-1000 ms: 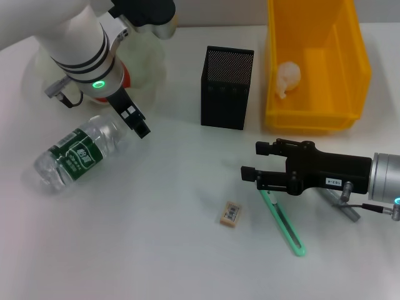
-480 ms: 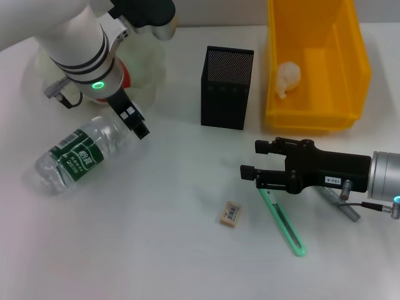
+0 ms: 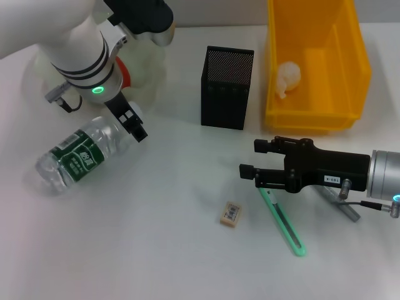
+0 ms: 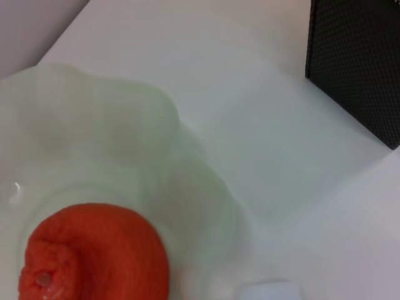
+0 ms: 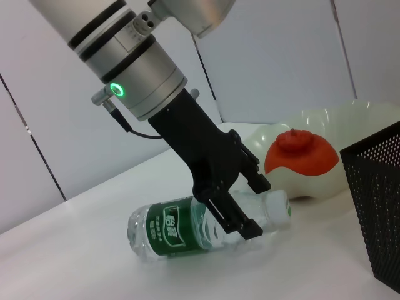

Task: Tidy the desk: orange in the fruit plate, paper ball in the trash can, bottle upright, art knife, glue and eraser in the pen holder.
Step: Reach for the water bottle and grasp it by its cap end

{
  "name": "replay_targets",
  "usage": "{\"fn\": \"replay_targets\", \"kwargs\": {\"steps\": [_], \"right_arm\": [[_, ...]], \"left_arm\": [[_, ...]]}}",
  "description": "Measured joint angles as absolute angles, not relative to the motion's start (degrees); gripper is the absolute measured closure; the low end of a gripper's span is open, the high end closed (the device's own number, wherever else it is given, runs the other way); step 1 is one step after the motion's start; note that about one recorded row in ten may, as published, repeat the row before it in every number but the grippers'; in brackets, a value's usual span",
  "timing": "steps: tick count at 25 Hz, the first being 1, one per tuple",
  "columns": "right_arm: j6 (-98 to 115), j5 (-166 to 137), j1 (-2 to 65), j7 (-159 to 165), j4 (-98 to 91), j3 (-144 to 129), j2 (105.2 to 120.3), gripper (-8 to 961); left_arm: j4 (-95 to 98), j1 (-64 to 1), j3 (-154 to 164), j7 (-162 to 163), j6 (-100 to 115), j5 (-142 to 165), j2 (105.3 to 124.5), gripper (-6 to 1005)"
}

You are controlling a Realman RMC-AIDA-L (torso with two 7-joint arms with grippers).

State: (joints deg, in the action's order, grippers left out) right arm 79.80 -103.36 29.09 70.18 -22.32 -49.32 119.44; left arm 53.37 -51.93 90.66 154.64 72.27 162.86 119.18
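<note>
Two black fingers of the left gripper (image 3: 132,120) are spread wide at the lying clear plastic bottle (image 3: 78,154), ready for it to be stood up; the right gripper (image 3: 249,175) is held open near the green art knife (image 3: 282,220).

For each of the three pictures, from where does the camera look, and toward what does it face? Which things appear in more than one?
Head view: from above, down at the desk; both arms show, left end effector by the lying clear plastic bottle, right end effector over the desk.
Left wrist view: faces the red-orange orange in the pale green fruit plate; no arm shows.
Right wrist view: level across the desk at the left arm.
Shared: orange, plate, black mesh pen holder.
</note>
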Motion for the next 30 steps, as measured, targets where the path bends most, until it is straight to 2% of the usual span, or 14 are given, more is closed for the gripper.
{"fn": "replay_targets", "kwargs": {"steps": [30], "right_arm": [[79.8,-103.4,29.0,70.2,-22.2,-49.7,119.47,179]], "left_arm": [[51.4,-52.7,93.1,154.3,71.3,162.4,119.18,227]]}}
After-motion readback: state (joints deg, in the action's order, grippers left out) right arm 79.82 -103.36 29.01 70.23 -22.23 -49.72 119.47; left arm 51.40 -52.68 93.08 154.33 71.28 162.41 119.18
